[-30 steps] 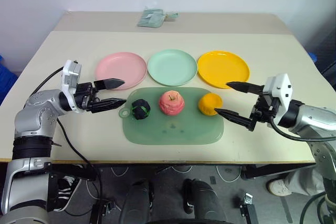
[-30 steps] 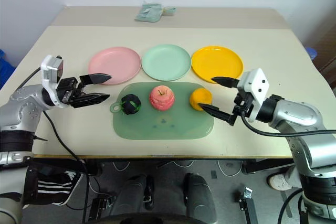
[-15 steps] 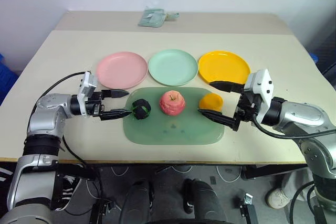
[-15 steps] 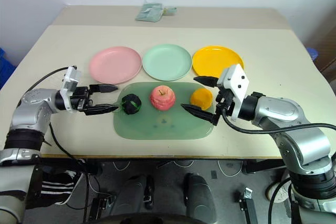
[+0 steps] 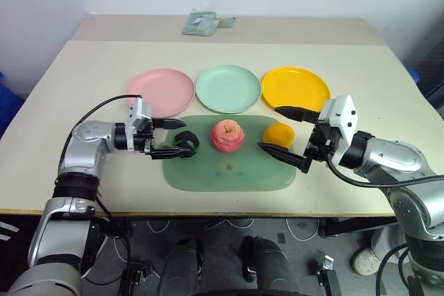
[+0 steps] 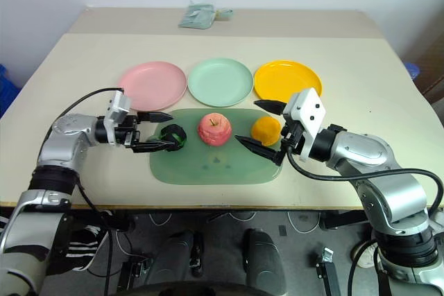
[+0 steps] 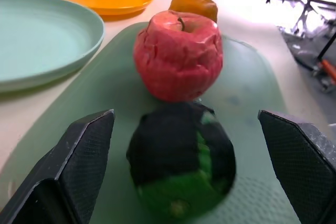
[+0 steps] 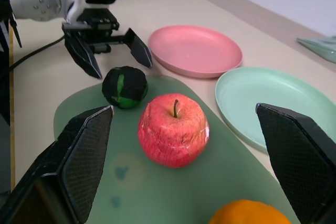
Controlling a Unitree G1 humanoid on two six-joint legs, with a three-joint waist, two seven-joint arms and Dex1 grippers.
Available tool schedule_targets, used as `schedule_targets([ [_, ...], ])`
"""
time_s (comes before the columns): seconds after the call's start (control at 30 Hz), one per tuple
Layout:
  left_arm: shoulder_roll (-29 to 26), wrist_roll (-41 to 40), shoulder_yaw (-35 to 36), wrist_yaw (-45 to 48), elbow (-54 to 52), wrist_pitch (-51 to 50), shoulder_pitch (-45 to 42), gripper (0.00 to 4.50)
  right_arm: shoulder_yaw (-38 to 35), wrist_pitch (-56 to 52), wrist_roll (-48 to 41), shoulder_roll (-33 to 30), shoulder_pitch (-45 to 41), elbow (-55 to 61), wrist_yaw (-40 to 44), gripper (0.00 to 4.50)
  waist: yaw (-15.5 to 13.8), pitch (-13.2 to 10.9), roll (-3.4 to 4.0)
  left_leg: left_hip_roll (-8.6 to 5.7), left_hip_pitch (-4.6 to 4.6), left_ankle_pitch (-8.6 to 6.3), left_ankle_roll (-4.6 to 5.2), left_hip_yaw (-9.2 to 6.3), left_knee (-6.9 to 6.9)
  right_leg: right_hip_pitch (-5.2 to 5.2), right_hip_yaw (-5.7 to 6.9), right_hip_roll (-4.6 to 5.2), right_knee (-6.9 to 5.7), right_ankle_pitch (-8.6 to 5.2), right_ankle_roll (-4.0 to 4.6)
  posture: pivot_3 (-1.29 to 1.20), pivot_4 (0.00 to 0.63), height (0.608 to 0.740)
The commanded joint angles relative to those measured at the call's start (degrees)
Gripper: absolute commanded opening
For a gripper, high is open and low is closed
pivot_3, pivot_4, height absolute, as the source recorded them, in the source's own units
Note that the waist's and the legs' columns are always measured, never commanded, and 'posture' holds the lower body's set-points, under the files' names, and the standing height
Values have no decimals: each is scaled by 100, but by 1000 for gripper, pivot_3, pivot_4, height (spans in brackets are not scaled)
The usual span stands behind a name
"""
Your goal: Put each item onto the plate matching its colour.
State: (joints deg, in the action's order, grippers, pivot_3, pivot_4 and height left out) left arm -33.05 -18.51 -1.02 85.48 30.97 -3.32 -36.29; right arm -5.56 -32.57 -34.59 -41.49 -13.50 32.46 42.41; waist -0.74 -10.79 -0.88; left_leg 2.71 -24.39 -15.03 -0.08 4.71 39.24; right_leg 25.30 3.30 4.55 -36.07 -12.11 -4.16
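Observation:
The dark green-black lump [image 5: 186, 143], the pinkish-red apple [image 5: 227, 135] and the yellow-orange fruit [image 5: 279, 134] sit in a row on the flat green mat [image 5: 229, 170]. Behind the mat lie the pink plate [image 5: 161, 92], the mint green plate [image 5: 228, 88] and the yellow-orange plate [image 5: 295, 89], all bare. My left gripper [image 5: 173, 136] is open at the mat's left edge, its fingertips either side of the lump's [image 7: 181, 161] near face. My right gripper [image 5: 269, 128] is open, its fingers above the yellow-orange fruit [image 8: 247, 214].
A folded greenish packet [image 5: 203, 22] lies at the table's far edge. A black cable [image 5: 94, 107] loops from my left arm over the table. The table's front edge [image 5: 208, 211] runs just below the mat.
My left gripper has come down and to the right, from beside the pink plate to the dark lump. My right gripper first slid left above the yellow-orange fruit, then held still.

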Motion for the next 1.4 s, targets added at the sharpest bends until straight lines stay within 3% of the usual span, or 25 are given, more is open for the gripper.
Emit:
schedule_targets([
  [0.03,53,96,-18,-46,25,290,-62,4500,-108,96,11,-38,132,263,3,4432,2,0,0,0,0,0,0,-1,-1,0,0,-1,0,0,0,0,150,740],
  [0.3,155,272,-116,-25,225,507,-1,4500,-226,-11,-107,-113,168,378,-7,4432,4,0,0,2,1,0,0,-1,0,1,0,-2,-2,-1,1,0,150,740],
  [0.47,249,358,-91,-132,384,855,-4,2297,-254,-13,-103,-150,107,334,27,4500,1,0,0,1,0,0,0,-1,0,1,0,-1,-1,-1,2,0,150,740],
  [0.7,351,63,131,-269,306,666,-151,2297,-213,36,-60,-115,-20,245,27,4500,3,0,0,1,0,0,0,-1,-1,1,0,-1,-1,0,0,0,150,740],
  [0.9,491,-338,630,-818,391,348,-884,2297,-499,-139,-242,263,-515,-121,-559,4500,-9,-2,-4,1,-1,0,0,-6,2,0,2,-2,-3,5,-8,0,150,740],
  [1.03,866,-122,715,-1440,1157,789,-1622,2297,-422,9,64,458,-801,-459,-897,4500,-13,-1,-6,-4,-1,0,1,-5,2,-6,2,0,2,6,-12,0,150,740],
  [1.2,1532,549,668,-2994,2929,1682,-2739,2297,-369,-67,438,724,-1192,-879,-1477,4500,0,-2,-7,-5,-1,-1,3,-1,2,-4,2,-2,1,10,-19,0,150,740],
  [1.4,2198,994,737,-4527,4188,2089,-3399,2297,-331,-68,635,682,-1152,-884,-1558,4500,1,-3,-9,-5,-5,-3,7,0,-3,0,3,-2,4,11,-22,0,150,740],
])
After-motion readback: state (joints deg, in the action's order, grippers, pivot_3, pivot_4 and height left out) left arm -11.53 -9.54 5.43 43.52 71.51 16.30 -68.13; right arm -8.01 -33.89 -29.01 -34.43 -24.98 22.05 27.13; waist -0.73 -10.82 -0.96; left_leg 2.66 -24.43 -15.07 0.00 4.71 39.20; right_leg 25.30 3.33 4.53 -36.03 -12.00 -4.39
